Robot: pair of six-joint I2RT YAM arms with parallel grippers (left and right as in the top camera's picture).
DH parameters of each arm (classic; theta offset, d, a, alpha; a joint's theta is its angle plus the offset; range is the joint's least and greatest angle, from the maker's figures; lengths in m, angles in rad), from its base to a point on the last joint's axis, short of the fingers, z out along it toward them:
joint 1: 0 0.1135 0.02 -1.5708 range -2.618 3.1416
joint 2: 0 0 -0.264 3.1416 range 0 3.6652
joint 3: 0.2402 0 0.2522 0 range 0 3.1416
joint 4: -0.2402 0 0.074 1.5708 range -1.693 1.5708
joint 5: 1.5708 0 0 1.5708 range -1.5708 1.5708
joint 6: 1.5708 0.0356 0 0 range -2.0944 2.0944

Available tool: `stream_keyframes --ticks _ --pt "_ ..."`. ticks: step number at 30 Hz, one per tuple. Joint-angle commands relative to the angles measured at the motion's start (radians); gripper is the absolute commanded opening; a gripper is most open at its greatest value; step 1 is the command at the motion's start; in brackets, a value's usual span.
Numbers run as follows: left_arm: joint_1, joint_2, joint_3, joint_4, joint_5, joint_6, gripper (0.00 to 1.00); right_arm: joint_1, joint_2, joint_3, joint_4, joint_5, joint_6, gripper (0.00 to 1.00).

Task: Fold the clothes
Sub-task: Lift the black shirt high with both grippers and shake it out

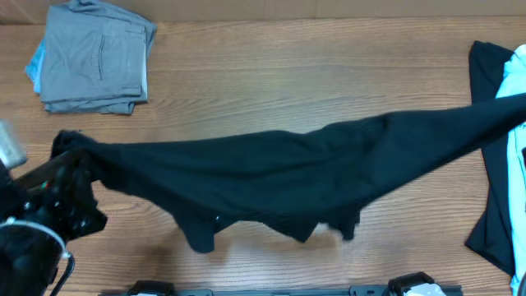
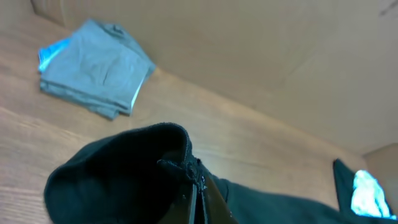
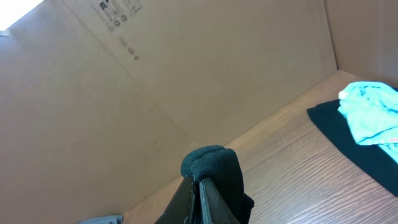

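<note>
The counter (image 1: 288,74) is pale brown wood, its grain running lengthwise. A plain brown cardboard wall (image 3: 186,93) stands along its far edge and meets a second cardboard panel (image 3: 367,31) at a corner on the right. Small dark printed marks (image 3: 118,12) sit high on the wall, and a faint diagonal crease crosses it.

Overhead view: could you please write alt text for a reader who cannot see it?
A black garment is stretched across a wooden table, held at its left end by the robot's left hand and running off the right edge. A folded grey garment lies top left; more clothes lie at right.
</note>
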Motion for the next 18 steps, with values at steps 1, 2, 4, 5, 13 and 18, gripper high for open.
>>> stream_keyframes --ticks 1,2,4,5,13,18 --pt "-0.002 0.048 -0.009 0.002 -0.037 -0.017 0.04 -0.008 0.041 0.004 -0.003 0.046 -0.008 0.04" --pt "-0.002 0.066 -0.019 0.003 -0.037 -0.017 0.04 -0.008 0.055 0.002 -0.004 0.047 -0.008 0.04" --pt "-0.002 0.112 -0.032 0.007 -0.037 -0.016 0.04 -0.008 0.094 -0.002 -0.002 0.057 -0.008 0.04" --pt "-0.002 0.138 -0.034 0.010 -0.042 -0.016 0.04 -0.008 0.116 -0.002 0.001 0.064 -0.008 0.04" --pt "-0.001 0.446 -0.017 0.264 -0.053 0.041 0.04 -0.009 0.365 -0.002 0.190 0.055 -0.081 0.04" --pt "0.000 0.561 0.163 0.309 -0.072 0.102 0.04 -0.027 0.397 0.039 0.287 0.055 -0.164 0.04"
